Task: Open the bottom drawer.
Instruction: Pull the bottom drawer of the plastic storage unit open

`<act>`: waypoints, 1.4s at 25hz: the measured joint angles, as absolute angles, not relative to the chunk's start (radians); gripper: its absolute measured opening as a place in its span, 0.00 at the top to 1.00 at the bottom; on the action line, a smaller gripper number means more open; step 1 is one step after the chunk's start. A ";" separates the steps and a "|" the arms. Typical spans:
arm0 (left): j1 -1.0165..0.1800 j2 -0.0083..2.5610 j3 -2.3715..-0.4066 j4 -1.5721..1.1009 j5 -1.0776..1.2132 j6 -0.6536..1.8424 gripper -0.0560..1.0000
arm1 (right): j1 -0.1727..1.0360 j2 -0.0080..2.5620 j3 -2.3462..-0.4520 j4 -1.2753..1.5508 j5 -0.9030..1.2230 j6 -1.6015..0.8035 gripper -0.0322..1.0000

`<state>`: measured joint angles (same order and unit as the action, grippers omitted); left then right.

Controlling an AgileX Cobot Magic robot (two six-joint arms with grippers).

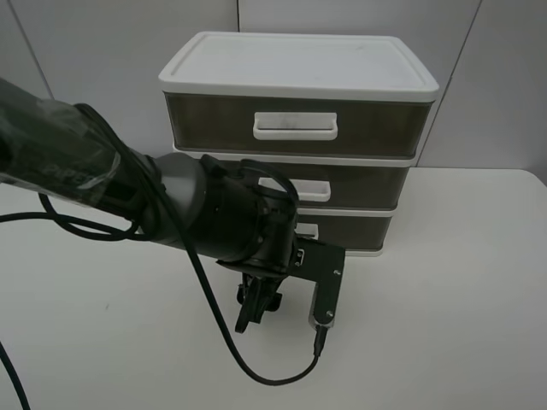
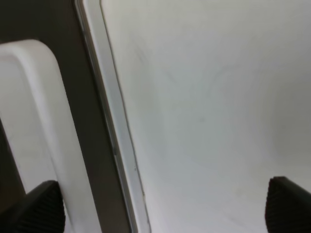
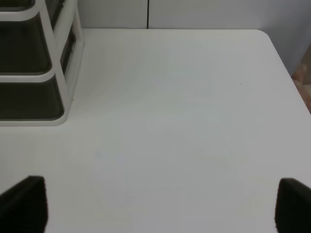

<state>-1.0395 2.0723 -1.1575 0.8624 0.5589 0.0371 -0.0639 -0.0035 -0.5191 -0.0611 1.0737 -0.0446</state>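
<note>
The bottom drawer (image 1: 357,231) is the lowest smoky-brown drawer of a white-framed cabinet (image 1: 299,64), and its front sits flush with the frame. Its white handle (image 1: 308,231) is partly hidden behind my left wrist (image 1: 256,231). In the left wrist view the handle (image 2: 41,121) and the brown drawer front (image 2: 90,111) are very close. My left gripper (image 2: 163,208) is open, with one fingertip (image 2: 39,208) right by the handle and nothing held. My right gripper (image 3: 158,204) is open and empty over the table, off to the cabinet's side (image 3: 29,99).
Two more closed drawers with white handles, the top (image 1: 295,125) and the middle (image 1: 312,190), sit above. The cabinet stands at the back of a white table (image 1: 444,325). A black cable (image 1: 214,333) hangs from my left arm. The table's right edge (image 3: 291,73) shows in the right wrist view.
</note>
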 joint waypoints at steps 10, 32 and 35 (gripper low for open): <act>-1.040 2.068 -1.163 0.761 0.555 0.036 0.20 | -0.064 -0.004 -0.519 -0.061 1.074 -0.045 0.17; -1.040 2.019 -1.165 0.524 0.554 0.037 0.20 | -0.064 -0.004 -0.519 -0.061 1.074 -0.045 0.17; -1.040 2.009 -1.165 0.483 0.555 0.037 0.20 | -0.064 -0.004 -0.519 -0.061 1.074 -0.045 0.17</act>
<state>-1.0395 2.0090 -1.1654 0.4834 0.5550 0.0367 -0.0639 -0.0035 -0.5191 -0.0611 1.0737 -0.0446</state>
